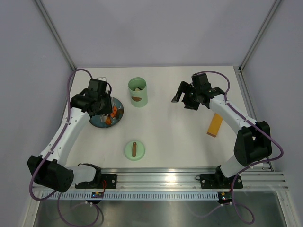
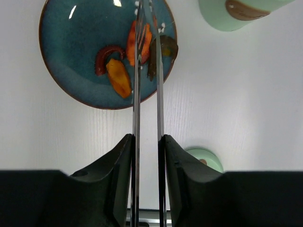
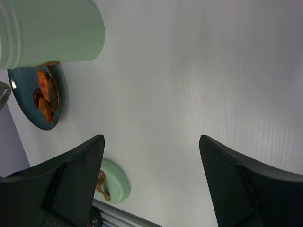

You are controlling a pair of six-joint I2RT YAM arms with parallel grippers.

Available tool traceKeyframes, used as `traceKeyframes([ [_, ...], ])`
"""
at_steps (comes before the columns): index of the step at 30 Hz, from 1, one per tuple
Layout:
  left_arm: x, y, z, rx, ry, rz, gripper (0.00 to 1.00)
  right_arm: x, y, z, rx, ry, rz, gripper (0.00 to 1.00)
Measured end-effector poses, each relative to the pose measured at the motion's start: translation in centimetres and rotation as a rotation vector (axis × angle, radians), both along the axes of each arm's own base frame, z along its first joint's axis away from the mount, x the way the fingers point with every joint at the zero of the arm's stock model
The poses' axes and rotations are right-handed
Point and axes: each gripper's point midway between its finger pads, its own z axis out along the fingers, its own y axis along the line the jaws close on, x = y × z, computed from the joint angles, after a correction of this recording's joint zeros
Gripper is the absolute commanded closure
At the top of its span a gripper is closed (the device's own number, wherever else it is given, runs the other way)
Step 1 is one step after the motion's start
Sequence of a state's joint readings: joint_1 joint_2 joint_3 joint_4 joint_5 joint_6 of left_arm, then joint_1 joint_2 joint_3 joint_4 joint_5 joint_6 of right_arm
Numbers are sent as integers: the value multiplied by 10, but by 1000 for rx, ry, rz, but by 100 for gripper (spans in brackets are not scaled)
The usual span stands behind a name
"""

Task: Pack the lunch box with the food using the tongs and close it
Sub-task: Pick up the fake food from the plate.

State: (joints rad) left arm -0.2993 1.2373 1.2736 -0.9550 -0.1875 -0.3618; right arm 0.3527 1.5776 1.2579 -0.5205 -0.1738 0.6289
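Several orange and red food pieces [image 2: 118, 78] lie on a blue plate [image 2: 66, 56], left of the open lunch box [image 1: 138, 92]. The left jaws squeeze silver tongs [image 2: 136, 118], tips at one piece, seemingly to lift it. The right jaws hang wide and empty. Its lid [image 1: 134, 150] lies on the white worktop [image 1: 180, 137]; grey walls surround.
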Motion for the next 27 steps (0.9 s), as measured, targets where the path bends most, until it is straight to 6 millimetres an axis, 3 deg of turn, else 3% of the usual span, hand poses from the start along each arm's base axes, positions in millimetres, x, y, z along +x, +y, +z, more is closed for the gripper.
traceKeyframes([
  [8,0,3,-34,17,107,-2,53,0,0,0,0,0,0,11],
  [27,-4,14,-67,44,189,18,52,0,0,0,1,0,1,11],
])
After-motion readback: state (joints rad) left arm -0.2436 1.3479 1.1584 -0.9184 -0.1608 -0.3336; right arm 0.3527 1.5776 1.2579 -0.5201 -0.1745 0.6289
